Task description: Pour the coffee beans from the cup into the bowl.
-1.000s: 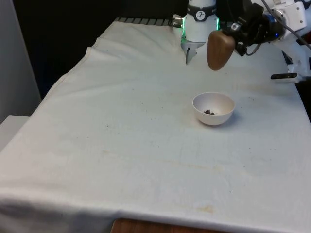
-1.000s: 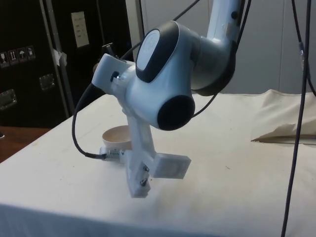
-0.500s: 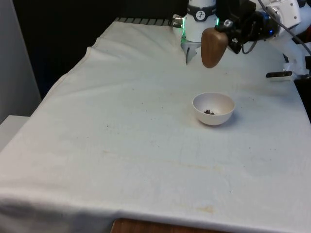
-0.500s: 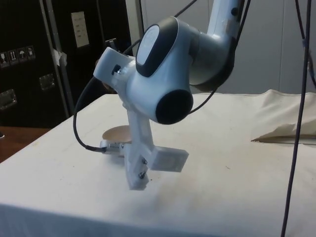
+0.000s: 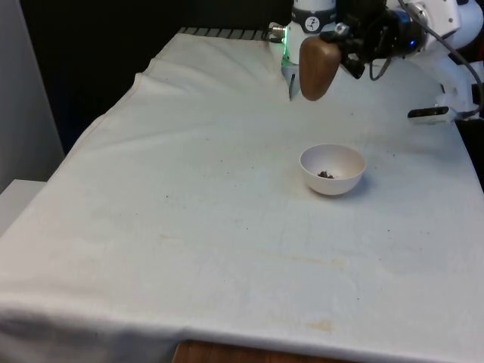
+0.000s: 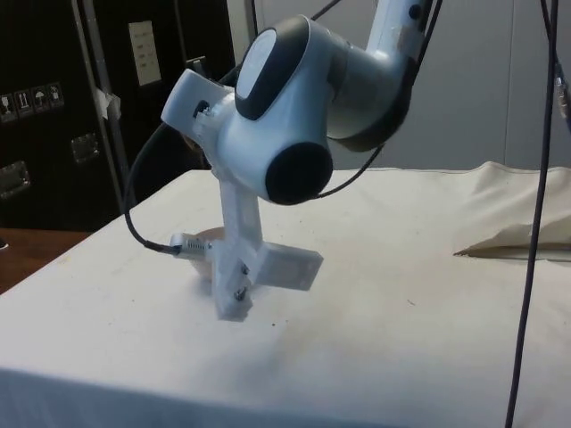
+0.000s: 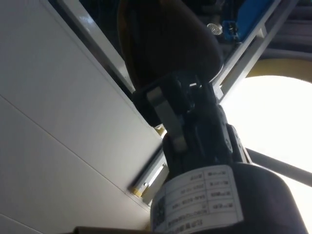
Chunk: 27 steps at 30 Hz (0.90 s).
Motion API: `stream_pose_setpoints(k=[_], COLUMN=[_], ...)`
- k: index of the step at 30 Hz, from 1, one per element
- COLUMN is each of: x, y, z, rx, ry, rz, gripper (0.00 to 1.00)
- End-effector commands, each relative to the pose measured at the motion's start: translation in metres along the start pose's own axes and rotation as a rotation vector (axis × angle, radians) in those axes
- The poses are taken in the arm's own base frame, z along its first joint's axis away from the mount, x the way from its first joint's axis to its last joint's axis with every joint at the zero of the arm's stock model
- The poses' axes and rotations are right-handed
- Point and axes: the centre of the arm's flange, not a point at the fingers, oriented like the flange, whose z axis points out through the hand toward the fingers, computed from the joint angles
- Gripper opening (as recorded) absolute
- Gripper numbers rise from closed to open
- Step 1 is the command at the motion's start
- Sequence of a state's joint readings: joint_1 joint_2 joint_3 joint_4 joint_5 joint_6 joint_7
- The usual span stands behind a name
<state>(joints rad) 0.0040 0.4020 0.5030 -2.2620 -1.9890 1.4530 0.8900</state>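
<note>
A brown cup (image 5: 318, 68) hangs in the air over the table's far end, up and toward the front view's left of the bowl. My gripper (image 5: 342, 47) is shut on the cup's upper part, reaching in from the front view's right. The cup's mouth is hidden. In the wrist view the dark brown cup (image 7: 165, 44) sits clamped between my fingers (image 7: 165, 112). The white bowl (image 5: 333, 169) rests on the cloth with a few dark coffee beans (image 5: 326, 175) at its bottom. In the side view the arm covers most of the bowl (image 6: 203, 239).
The white cloth (image 5: 189, 227) covers the table and is rumpled at the far corner (image 6: 517, 223). A few dark specks lie on it near the bowl. The robot's base (image 5: 310, 38) stands just behind the cup.
The gripper has carried the cup up and toward the front view's left, away from the spot above the bowl. The bowl and its beans have not moved.
</note>
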Motion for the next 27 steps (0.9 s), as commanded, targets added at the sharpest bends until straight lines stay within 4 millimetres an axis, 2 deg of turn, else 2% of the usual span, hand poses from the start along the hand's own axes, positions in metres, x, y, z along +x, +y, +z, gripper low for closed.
stream_pose_setpoints(k=[1,17,27], x=[0.000,-0.002,-0.006], y=[0.002,0.009,0.011], z=[0.004,0.033,0.041], rx=[0.013,0.042,0.080], ry=[0.006,-0.028,-0.053], rz=[-0.004,0.044,0.095], gripper=[0.00,0.00,0.00])
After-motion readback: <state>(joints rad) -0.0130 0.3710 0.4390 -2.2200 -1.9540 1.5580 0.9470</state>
